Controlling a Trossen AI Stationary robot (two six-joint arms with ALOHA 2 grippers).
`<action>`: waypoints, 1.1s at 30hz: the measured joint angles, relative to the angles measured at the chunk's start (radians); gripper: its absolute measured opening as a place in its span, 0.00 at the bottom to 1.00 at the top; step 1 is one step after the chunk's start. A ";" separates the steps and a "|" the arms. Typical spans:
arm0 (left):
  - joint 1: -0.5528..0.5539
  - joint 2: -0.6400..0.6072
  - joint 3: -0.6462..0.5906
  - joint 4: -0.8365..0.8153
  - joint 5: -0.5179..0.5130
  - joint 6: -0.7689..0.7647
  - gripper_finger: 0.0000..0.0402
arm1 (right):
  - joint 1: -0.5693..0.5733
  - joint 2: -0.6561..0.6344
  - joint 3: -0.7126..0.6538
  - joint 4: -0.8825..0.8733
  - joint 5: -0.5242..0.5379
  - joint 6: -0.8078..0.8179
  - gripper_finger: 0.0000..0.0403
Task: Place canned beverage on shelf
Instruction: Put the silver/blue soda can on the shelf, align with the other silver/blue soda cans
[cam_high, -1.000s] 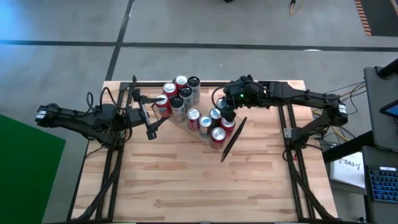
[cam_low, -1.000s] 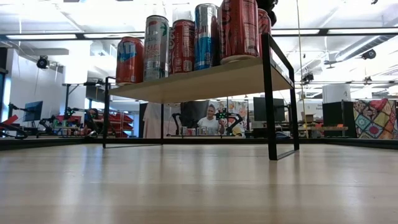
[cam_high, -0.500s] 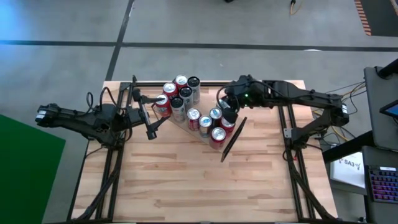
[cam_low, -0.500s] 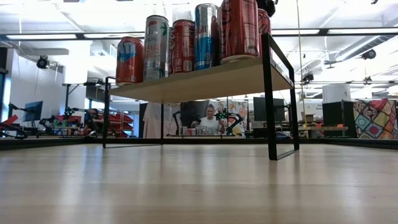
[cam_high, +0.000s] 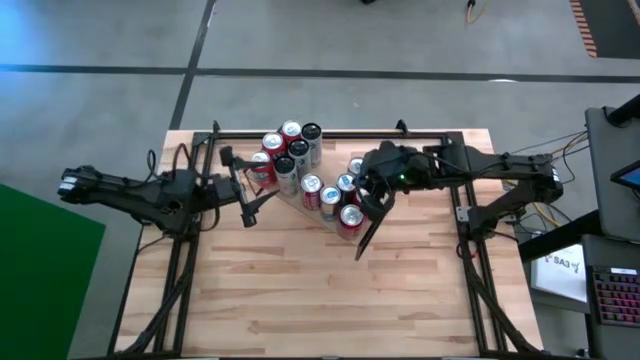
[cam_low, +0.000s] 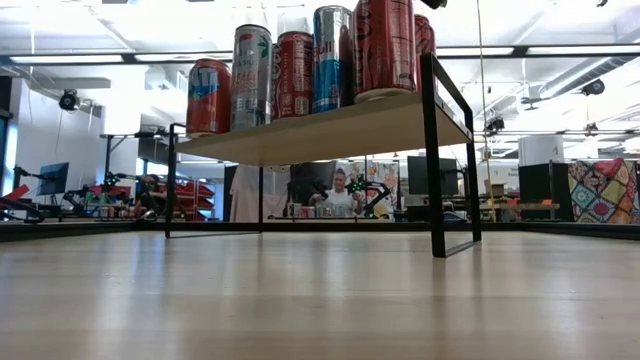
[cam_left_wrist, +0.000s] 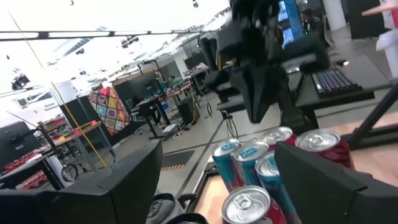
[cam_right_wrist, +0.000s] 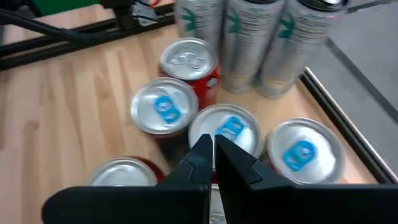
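Note:
Several beverage cans stand upright on the shelf, a light-wood plank on thin black end frames, in the middle of the table. In the low view red, silver and blue cans line its top. My right gripper hovers shut over the right-hand cluster, its fingertips above a can top with a blue tab. My left gripper stands open at the shelf's left end, pointing roughly level at the cans, with nothing between its fingers.
Black rails run along the table's left and right sides. Bare tabletop lies between the shelf and the near edge. Tall silver cans stand at the far side of the cluster. Beyond the table a person sits in the room.
My right gripper has moved toward the table's near edge and risen a little, staying shut; in the low view it has left the top of the picture. A can at the far side of the right cluster, covered before, now shows.

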 joint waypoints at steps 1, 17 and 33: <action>0.000 0.009 0.000 0.000 0.000 0.000 0.73 | 0.011 0.000 0.000 0.006 0.000 0.003 0.02; -0.013 0.035 0.000 0.009 0.001 -0.028 0.60 | 0.078 0.113 -0.004 0.255 0.009 -0.045 0.02; -0.013 0.035 0.000 -0.029 0.000 -0.048 0.60 | 0.078 0.144 -0.005 0.191 0.009 0.060 0.02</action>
